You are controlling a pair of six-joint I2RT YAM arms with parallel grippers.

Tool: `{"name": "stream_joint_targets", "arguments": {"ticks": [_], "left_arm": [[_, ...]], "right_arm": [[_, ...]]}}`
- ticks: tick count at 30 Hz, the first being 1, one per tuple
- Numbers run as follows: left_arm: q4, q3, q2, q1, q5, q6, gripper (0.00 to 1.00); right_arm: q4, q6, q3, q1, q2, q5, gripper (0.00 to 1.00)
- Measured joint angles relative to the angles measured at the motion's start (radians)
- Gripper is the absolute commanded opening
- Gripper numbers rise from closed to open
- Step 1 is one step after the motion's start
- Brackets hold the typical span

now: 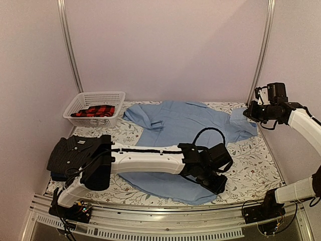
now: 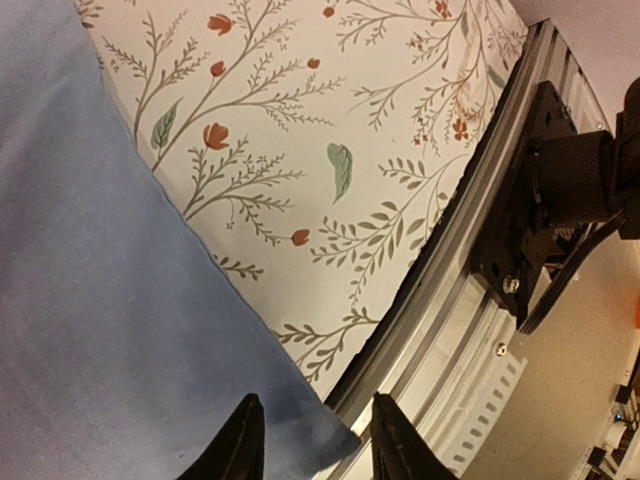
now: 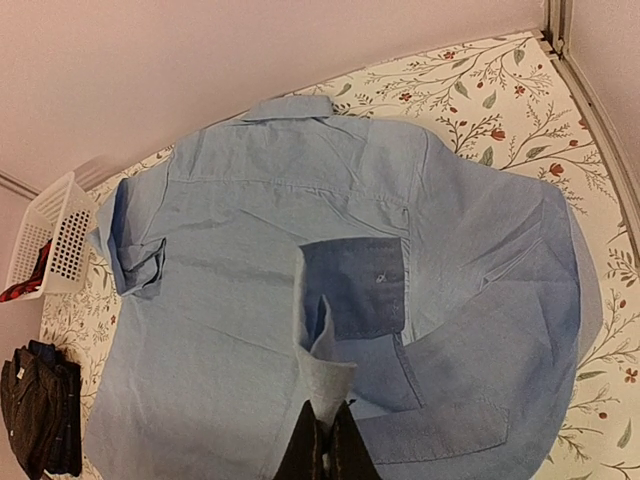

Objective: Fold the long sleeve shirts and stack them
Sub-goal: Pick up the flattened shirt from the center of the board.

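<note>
The light blue shirt [image 1: 175, 125] lies spread face-down across the floral table cover, its collar toward the back wall. My right gripper [image 3: 325, 450] is shut on the shirt's right sleeve cuff [image 3: 325, 375] and holds it lifted at the table's right side [image 1: 249, 113]. My left gripper [image 2: 312, 440] is low at the front edge, open, with its fingers straddling the bottom hem corner [image 2: 320, 430] of the blue shirt. A folded black pinstriped shirt [image 1: 75, 150] rests at the left on a darker folded one [image 1: 57, 175].
A white lattice basket [image 1: 95, 108] holding red-and-black plaid cloth [image 1: 95, 111] stands at the back left. The metal rail [image 2: 450, 340] runs along the table's near edge beside the hem corner, with the right arm's black base [image 2: 570, 190] on it.
</note>
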Motion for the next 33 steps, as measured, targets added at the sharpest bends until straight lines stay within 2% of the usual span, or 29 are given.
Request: {"name": "stream_joint_targets", "arguments": {"ticks": [5, 12, 16, 23, 33], "left_arm": [[-0.021, 0.004, 0.002, -0.016, -0.029, -0.008, 0.27], [-0.039, 0.051, 0.033, -0.015, -0.040, -0.008, 0.28], [-0.059, 0.112, 0.069, -0.016, -0.040, -0.002, 0.38], [-0.123, 0.163, 0.097, -0.019, -0.085, -0.002, 0.40], [-0.169, 0.210, 0.104, -0.045, -0.133, 0.007, 0.48]], "right_arm": [[-0.002, 0.000, 0.000, 0.000, -0.019, 0.003, 0.00], [-0.003, 0.000, -0.001, 0.000, -0.021, 0.014, 0.00], [-0.004, 0.000, -0.001, 0.000, -0.021, 0.015, 0.00], [-0.010, 0.000, -0.001, 0.000, -0.024, 0.016, 0.00], [-0.025, 0.000, 0.000, 0.001, -0.042, 0.016, 0.00]]}}
